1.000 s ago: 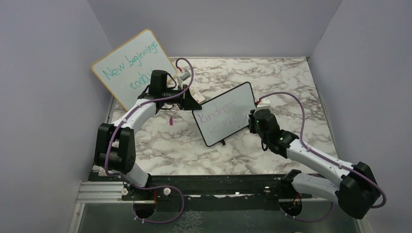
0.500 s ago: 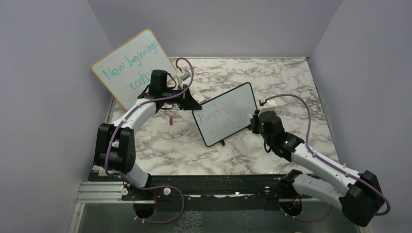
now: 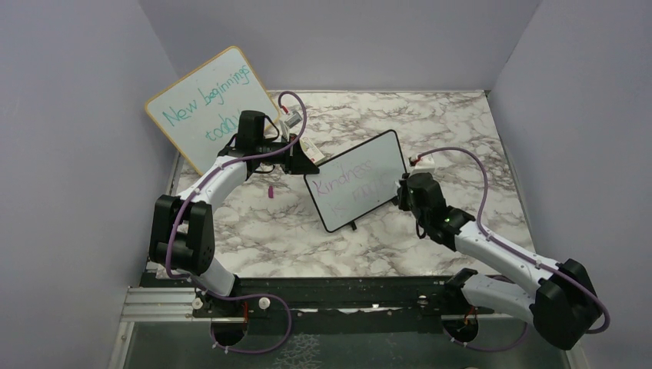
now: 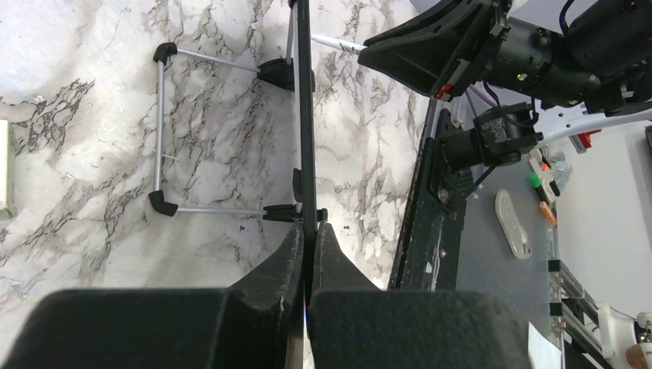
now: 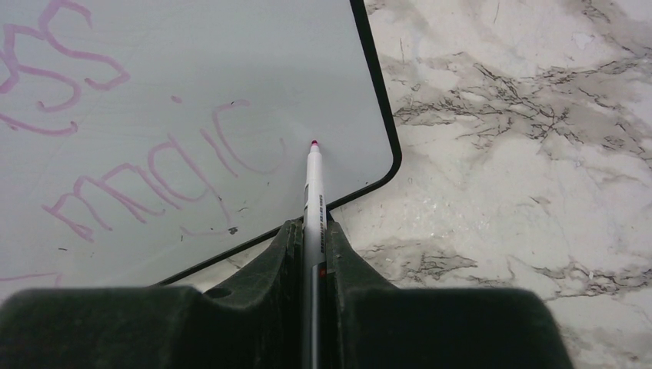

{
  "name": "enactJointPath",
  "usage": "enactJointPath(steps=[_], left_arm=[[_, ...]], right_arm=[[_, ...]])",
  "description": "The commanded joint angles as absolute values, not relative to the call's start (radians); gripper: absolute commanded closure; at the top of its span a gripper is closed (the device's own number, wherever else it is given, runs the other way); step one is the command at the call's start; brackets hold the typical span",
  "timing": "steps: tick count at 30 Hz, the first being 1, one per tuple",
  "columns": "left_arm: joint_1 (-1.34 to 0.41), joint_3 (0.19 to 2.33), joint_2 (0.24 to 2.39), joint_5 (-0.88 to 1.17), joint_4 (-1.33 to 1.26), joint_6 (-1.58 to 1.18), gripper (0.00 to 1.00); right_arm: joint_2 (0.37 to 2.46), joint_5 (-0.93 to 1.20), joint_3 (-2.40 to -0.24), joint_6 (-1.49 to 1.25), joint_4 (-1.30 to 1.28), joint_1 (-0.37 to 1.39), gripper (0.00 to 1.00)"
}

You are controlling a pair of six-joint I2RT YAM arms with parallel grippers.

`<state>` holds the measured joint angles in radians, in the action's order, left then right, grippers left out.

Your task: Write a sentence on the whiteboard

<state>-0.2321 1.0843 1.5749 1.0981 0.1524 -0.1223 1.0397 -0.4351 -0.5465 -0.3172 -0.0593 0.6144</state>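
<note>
**A:** Board position?
**B:** The whiteboard [image 3: 382, 156] stands tilted at the middle of the table [image 3: 461, 127], propped on its wire stand [image 4: 160, 127]. It is in the same spot as 1 second ago.

**A:** Left side?
**B:** The left gripper [image 4: 307, 234] is clenched on the board's thin black edge. That arm shows no shift across the 3 overhead views.

**A:** Right side?
**B:** The right gripper [image 5: 311, 231] grasps a white marker [image 5: 314, 188], pink tip forward. The tip sits near the board's lower right corner, just right of the final "c". Whether it touches the surface, I cannot tell.

**A:** Change versus earlier?
**B:** Half a second ago the right elbow hung lower and further out toward the right wall. Now it is back close to its pose of 1 second ago. The wrist stays at the board's right edge throughout.

**A:** The writing?
**B:** The sentence [image 3: 350, 178] runs in 2 purple-pink lines, with "Kindness" above. The right wrist view reads "magic" at the end of line 2. From overhead the strokes are too faint to tell whether any were added.

**A:** Anything else?
**B:** The wood-framed board [image 3: 201, 104] with teal writing leans at the back left, unmoved.
</note>
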Motion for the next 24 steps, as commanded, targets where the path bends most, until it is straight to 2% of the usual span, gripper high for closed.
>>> enactJointPath(steps=[1,10,19,24], left_arm=[[-0.247,1.066,1.626,1.041,0.227,-0.065,1.0],[-0.254,1.066,1.625,1.03,0.231,-0.06,1.0],[-0.233,1.094,1.626,1.03,0.239,-0.101,1.0],[-0.231,1.12,1.585,0.988,0.239,-0.137,0.84]], right_arm=[[1.076,-0.399,-0.535,-0.321,0.032,0.603,1.0],[1.06,-0.356,-0.538,-0.31,0.013,0.599,1.0],[0.883,-0.382,-0.565,-0.327,-0.181,0.599,1.0],[0.782,-0.394,-0.6,-0.327,-0.29,0.6,1.0]])
